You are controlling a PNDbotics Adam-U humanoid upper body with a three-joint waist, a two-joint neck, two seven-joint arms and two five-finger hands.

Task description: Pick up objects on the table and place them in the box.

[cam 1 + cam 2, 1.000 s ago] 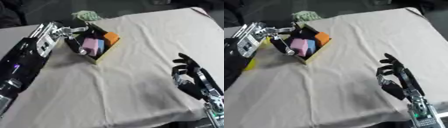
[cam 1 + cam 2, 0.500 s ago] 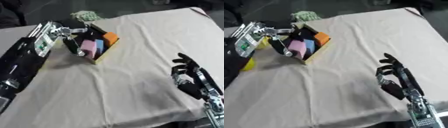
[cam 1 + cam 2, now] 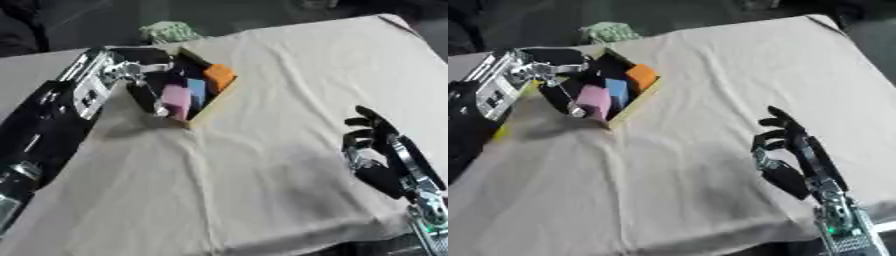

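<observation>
Your left hand (image 3: 144, 85) reaches into the box (image 3: 213, 104), its fingers spread over the pink block (image 3: 176, 97), gripping it, blue and orange blocks just beyond. Your right hand (image 3: 374, 150) rests well apart, fingers relaxed.

Wrinkled beige tablecloth (image 3: 289, 90) over the table, a green crumpled thing (image 3: 170, 31) at its far edge

Cream cloth-covered table (image 3: 289, 75), wrinkled, dark floor beyond far edge

Open box (image 3: 208, 106) holds pink (image 3: 176, 97), blue (image 3: 197, 90), orange blocks (image 3: 218, 76).
</observation>
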